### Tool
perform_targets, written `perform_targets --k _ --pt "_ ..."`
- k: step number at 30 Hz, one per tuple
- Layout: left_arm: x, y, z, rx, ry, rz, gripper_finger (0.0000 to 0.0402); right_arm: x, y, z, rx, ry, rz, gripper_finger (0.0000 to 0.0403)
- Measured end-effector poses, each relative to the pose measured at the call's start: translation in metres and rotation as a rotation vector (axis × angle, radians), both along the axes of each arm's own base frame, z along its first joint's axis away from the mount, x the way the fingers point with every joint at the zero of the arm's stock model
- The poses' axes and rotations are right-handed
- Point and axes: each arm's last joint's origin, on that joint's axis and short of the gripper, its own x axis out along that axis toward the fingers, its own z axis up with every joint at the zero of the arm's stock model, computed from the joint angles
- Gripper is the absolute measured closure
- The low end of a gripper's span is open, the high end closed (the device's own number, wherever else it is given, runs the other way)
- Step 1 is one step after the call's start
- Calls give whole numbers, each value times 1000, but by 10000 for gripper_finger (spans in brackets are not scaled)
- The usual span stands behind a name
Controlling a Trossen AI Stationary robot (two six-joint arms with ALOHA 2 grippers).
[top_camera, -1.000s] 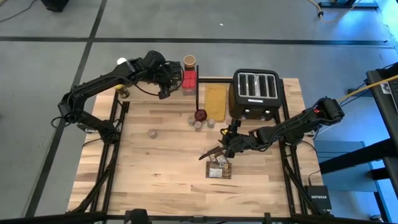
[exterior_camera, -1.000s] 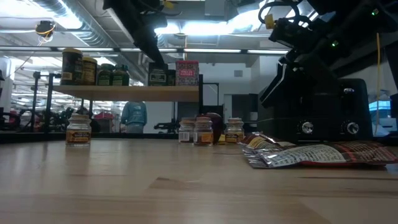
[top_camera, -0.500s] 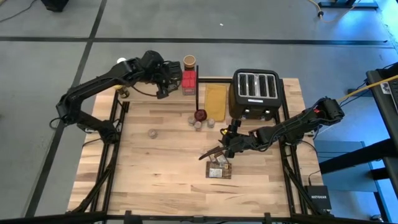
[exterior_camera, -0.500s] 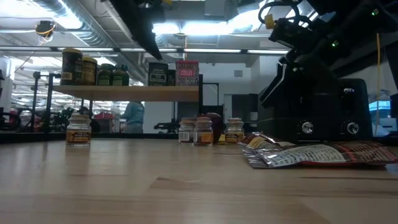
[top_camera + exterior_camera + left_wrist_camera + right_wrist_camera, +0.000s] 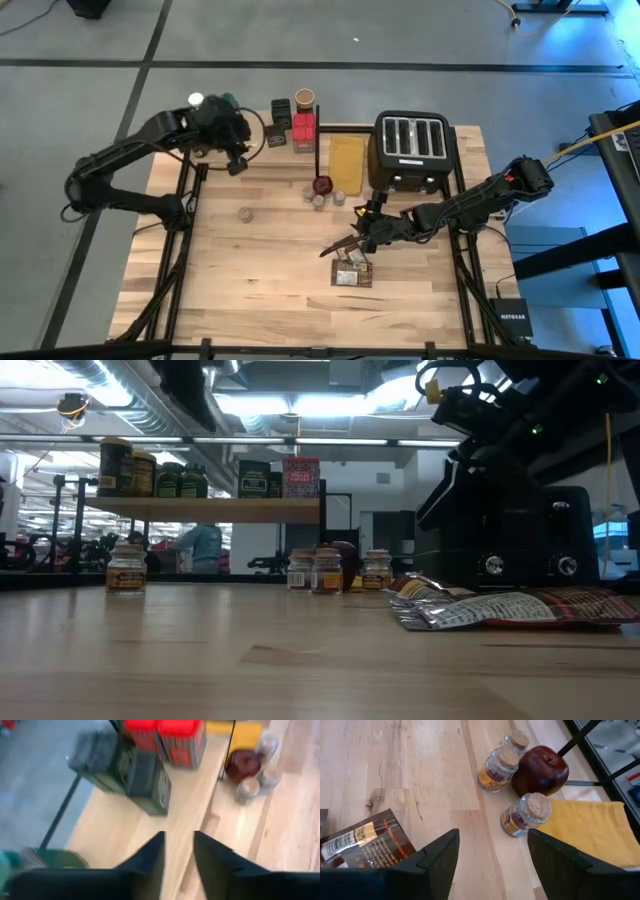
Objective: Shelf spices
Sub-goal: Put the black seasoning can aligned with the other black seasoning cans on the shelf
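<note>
My left gripper (image 5: 240, 160) (image 5: 178, 855) hangs mostly closed above the shelf (image 5: 275, 148) (image 5: 185, 810), a little short of the dark tins (image 5: 278, 112) (image 5: 145, 780) and red boxes (image 5: 303, 130) standing on it. My right gripper (image 5: 342, 244) (image 5: 492, 855) is part open just above the table, over the brown packets (image 5: 352, 270) (image 5: 500, 608). Three cork-topped jars (image 5: 319, 198) (image 5: 497, 767) stand on the table around a dark red round object (image 5: 322, 185) (image 5: 540, 770). A single jar (image 5: 245, 214) (image 5: 126, 570) stands alone farther left.
A black toaster (image 5: 413, 150) stands at the far right, with a yellow board (image 5: 347, 160) beside it. More jars and tins line the shelf (image 5: 200, 510) in the low view. People move in the room behind. Bare tabletop (image 5: 250, 280) lies along the near side.
My left gripper has drawn back from the dark tins and red boxes toward the table's left edge; a dark tin stays standing on the shelf beside the red box.
</note>
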Motion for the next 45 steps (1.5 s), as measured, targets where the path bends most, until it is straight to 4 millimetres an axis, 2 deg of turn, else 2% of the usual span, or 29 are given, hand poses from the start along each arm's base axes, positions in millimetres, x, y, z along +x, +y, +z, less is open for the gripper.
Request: perform_targets --k 4,9,12,25,35,45 --pt "4 3 -29 -26 40 11 387 1 0 1 -10 -9 12 162" --pt "16 13 -63 14 67 51 383 1 0 1 -11 -8 13 162" --pt "22 20 -74 30 57 62 387 1 0 1 -12 -7 14 162" --pt "48 40 -96 55 69 45 400 1 0 1 -29 -3 19 162" --pt "46 52 -96 87 58 76 395 1 0 1 -28 -5 19 162" --pt "54 55 -100 73 25 50 394 2 0 2 -26 -14 19 162"
